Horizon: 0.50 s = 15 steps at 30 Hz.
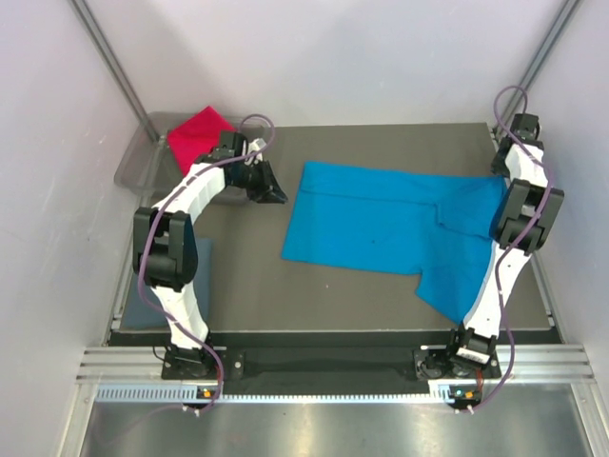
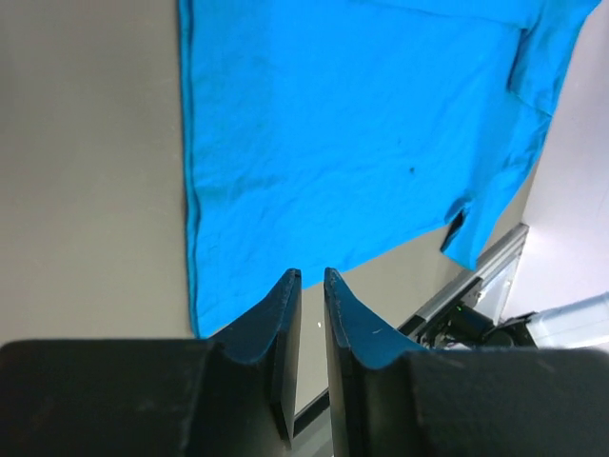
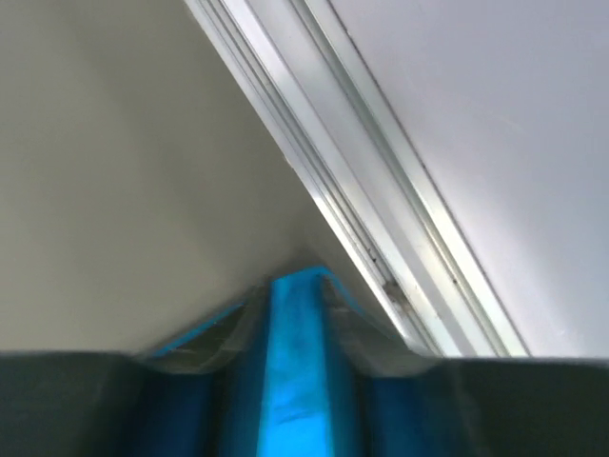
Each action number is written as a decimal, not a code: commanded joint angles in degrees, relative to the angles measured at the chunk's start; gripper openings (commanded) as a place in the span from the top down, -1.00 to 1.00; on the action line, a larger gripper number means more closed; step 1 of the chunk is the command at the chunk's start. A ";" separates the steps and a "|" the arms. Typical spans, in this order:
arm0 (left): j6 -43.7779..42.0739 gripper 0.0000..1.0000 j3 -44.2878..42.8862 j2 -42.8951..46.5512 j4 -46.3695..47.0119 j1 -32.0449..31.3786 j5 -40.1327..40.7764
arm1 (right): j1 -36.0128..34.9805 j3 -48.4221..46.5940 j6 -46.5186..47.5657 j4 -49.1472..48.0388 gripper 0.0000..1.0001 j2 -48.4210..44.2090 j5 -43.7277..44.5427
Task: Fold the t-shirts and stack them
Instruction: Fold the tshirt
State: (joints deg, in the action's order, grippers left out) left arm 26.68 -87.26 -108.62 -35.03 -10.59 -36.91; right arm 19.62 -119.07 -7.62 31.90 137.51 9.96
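One turquoise t-shirt lies on table, right tool opening at its edge; left tool barely parted, empty.

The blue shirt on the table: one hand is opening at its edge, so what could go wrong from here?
The right hand is opening at the edge of the blue shirt near the table's rail, so the cloth might slip out. The left hand holds nothing near the shirt's other edge, so a one-sided pull would likely drag or bunch it. Part of the shirt lies under the right arm and could snag.
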 commanded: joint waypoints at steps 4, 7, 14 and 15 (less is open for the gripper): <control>-5.47 0.59 -3.17 2.44 -5.22 0.22 6.40 | -0.81 -9.75 -3.11 6.74 -0.12 -0.32 0.15; -9.00 0.58 -3.96 3.06 -8.21 0.22 9.83 | -0.98 -16.09 -2.84 12.12 -0.35 -1.36 1.55; -9.98 0.58 2.97 9.20 -8.65 -0.66 13.42 | -1.95 -7.16 -2.48 16.70 -0.57 -13.75 8.67; -9.11 0.59 4.28 10.00 -9.44 -0.75 16.66 | -2.04 -2.62 -3.01 16.96 -0.57 -15.42 9.11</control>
State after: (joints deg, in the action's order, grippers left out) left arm 18.65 -85.38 -103.98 -41.95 -10.87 -25.45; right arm 18.52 -127.33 -9.69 44.73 130.45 14.68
